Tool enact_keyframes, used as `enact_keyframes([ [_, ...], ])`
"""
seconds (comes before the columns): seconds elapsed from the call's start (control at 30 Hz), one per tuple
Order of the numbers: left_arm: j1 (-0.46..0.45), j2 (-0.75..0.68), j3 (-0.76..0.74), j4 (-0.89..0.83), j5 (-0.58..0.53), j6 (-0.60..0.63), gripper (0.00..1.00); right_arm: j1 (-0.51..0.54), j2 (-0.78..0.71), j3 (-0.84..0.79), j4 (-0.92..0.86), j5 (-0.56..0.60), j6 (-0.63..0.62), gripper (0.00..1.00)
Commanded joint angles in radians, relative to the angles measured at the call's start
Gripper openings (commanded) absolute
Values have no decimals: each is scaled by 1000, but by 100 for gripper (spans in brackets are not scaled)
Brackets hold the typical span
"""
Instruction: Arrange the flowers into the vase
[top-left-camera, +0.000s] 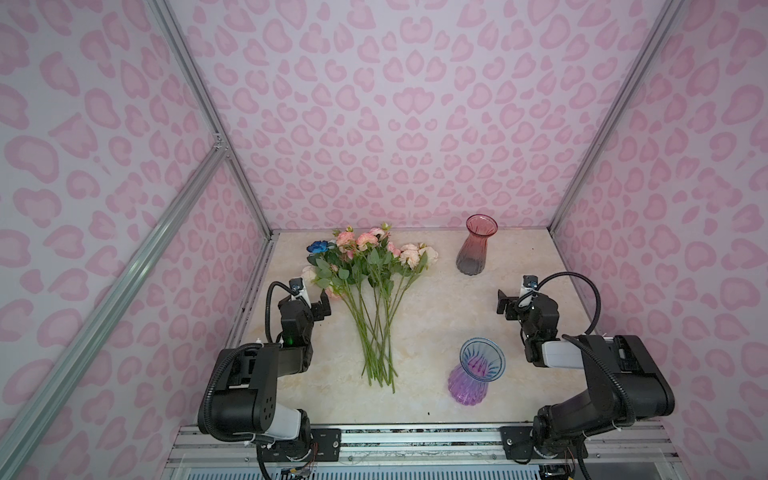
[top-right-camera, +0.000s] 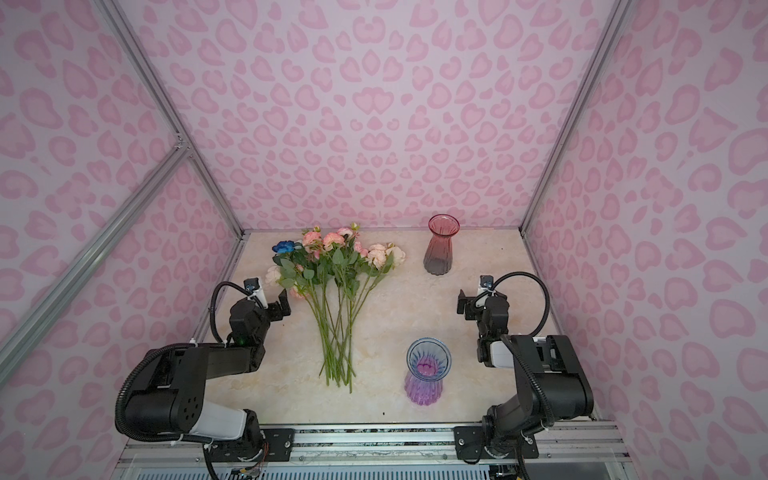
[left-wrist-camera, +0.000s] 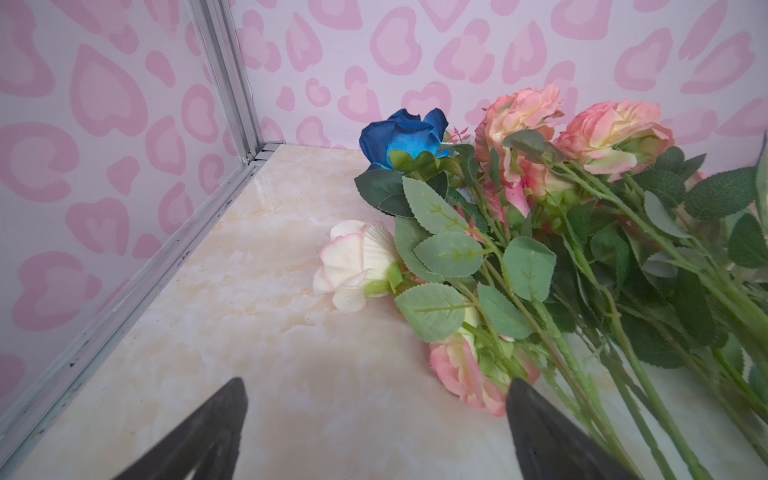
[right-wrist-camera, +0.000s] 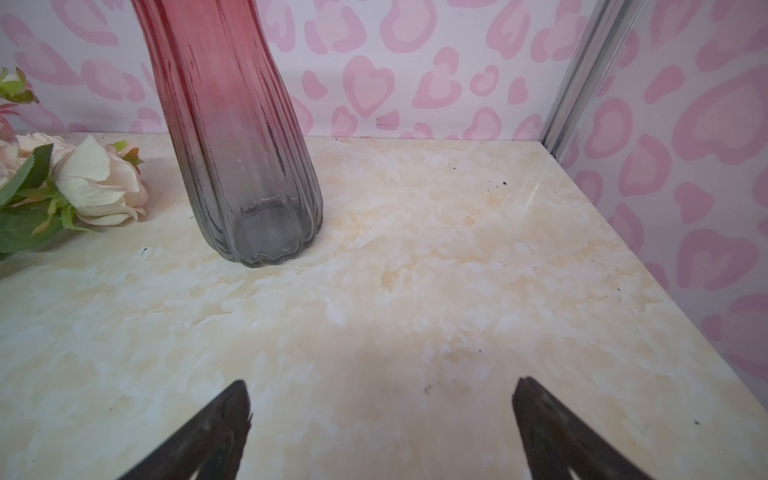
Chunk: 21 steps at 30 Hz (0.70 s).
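flowers (top-left-camera: 376, 266) flat on desk (top-left-camera: 432, 316), one bunch left of red vase (top-left-camera: 476, 245). left end effector (top-left-camera: 326, 305) open, empty, beyond bunch from red vase; right end effector (top-left-camera: 503, 301) open, empty, right-front of red vase. pinch one outer stem below leaves; lift slowly, avoid tangle.

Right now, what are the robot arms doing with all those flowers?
Nothing is being held yet. The flowers lie in a bunch on the table. The left gripper is open beside them. The right gripper is open too, facing the red vase. A purple-blue vase stands nearer the robot. Both vases look empty.
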<state>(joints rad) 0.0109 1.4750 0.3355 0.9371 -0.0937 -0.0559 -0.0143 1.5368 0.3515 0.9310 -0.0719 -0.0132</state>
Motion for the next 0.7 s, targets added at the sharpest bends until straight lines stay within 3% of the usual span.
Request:
enact_keyframes([
  [0.0, 0, -1, 1, 24, 0, 5, 98, 1, 0, 0, 14, 0, 3, 100],
  [0.33, 11, 1, 8, 14, 21, -1, 98, 0, -1, -1, 14, 0, 4, 100],
  [0.47, 2, -9, 5, 20, 5, 5, 98, 0, -3, 4, 5, 56, 19, 100],
  [0.53, -2, -36, 44, -68, 31, 22, 98, 10, -22, 18, -4, 134, 39, 100],
  [0.6, -18, -93, 127, -256, 30, 47, 98, 15, -88, 112, -248, 197, 45, 100],
  [0.67, -50, -156, 143, -314, -16, 61, 98, 23, -150, 212, -485, 243, 66, 100],
])
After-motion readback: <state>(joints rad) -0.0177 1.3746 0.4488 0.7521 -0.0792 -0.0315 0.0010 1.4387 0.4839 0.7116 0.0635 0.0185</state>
